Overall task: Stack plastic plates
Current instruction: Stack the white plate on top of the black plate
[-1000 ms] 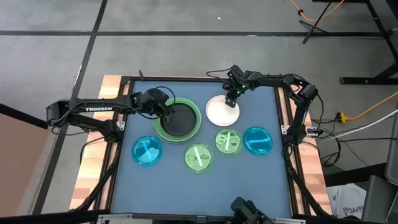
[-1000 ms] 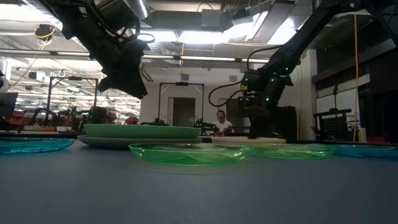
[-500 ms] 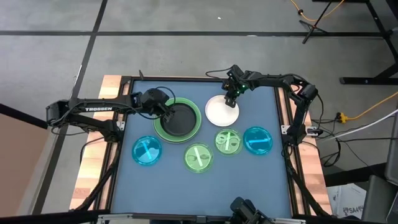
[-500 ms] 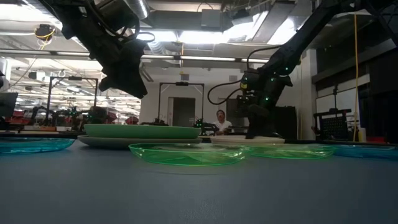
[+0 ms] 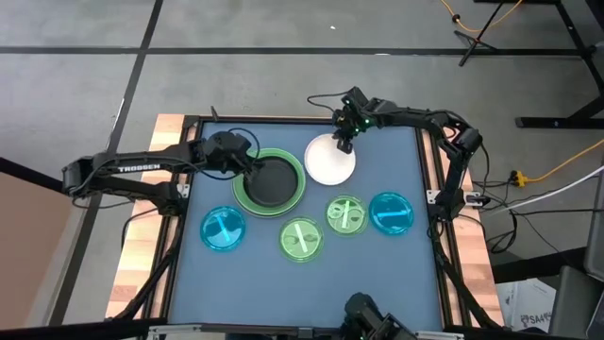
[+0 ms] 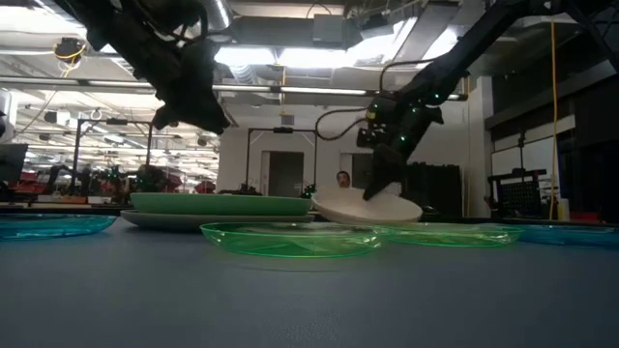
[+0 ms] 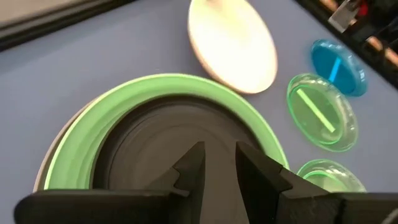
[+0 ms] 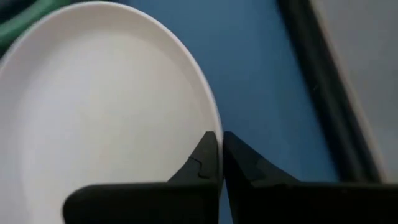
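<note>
Nearest the front edge of the table (image 5: 189, 283) lies a small translucent green plate (image 5: 301, 238), flat on the blue surface, with a small translucent blue plate (image 5: 224, 228) to its left and, slightly farther back on its right, a second small green plate (image 5: 346, 214) just beside a second small blue plate (image 5: 391, 212). Behind these sits the stack: a black plate (image 5: 271, 180) resting in a light green plate (image 5: 289, 196), with a grey rim (image 6: 155, 221) showing beneath the green one in the low view. The left gripper (image 5: 253, 162) hangs over the stack's left rim, its fingers (image 7: 194, 163) close together with a narrow gap and nothing between them. Farthest back, the right gripper (image 5: 343, 143) pinches the far rim of the white plate (image 5: 330, 161), fingers closed on its edge; that plate is tilted, its gripped side raised off the table, and sits just right of the stack.
</note>
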`<state>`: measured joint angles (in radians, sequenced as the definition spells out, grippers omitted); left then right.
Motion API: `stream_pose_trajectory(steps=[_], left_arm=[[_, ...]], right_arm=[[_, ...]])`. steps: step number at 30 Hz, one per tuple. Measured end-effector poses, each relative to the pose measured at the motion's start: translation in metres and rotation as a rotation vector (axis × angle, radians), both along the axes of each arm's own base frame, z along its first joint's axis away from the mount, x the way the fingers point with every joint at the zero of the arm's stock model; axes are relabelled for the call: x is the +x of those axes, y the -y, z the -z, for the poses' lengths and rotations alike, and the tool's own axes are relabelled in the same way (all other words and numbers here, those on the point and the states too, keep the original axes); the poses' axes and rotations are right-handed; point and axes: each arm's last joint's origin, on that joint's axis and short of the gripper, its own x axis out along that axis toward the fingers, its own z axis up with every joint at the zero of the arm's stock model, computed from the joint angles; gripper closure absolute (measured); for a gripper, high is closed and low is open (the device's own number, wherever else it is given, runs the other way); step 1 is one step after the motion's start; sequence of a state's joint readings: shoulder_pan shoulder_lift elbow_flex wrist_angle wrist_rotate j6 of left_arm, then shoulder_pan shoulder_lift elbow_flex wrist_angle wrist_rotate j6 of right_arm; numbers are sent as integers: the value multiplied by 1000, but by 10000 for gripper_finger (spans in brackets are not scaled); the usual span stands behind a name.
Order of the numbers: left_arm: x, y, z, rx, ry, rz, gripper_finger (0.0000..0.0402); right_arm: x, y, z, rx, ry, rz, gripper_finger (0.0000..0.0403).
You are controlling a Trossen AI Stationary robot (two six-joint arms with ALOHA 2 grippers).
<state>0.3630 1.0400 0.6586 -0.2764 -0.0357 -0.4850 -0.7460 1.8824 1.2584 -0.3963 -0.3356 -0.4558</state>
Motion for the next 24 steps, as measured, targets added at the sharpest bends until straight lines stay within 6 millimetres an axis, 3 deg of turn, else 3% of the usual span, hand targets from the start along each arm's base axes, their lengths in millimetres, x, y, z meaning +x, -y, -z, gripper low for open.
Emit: stream_pose_trajectory(steps=[16, 24], left_arm=[[-18, 7, -19, 31, 82, 0, 319], [-18, 7, -20, 53, 75, 15, 319]], right_arm=[[19, 15, -67, -87, 103, -82, 402], [39, 2, -90, -142, 163, -142, 403]])
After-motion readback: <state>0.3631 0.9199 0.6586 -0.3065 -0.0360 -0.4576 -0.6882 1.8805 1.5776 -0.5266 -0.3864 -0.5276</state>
